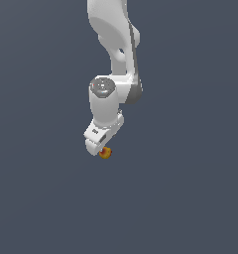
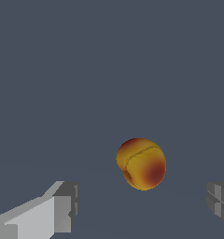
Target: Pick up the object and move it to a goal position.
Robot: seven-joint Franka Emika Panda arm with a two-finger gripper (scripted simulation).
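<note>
The object is a small roundish orange-yellow ball with red patches, like a fruit (image 1: 105, 153). It lies on the flat dark grey surface just under the white arm's hand. In the wrist view the ball (image 2: 142, 163) sits between the two grey fingertips, with clear gaps on both sides. One fingertip (image 2: 65, 207) shows on one side and the other fingertip (image 2: 220, 200) at the frame's edge. My gripper (image 1: 102, 150) is open and reaches down at the ball, its fingers hidden behind the hand in the exterior view.
The plain dark grey surface (image 1: 190, 198) fills both views. The white arm (image 1: 113, 59) reaches down from the top of the exterior view. No goal marker shows.
</note>
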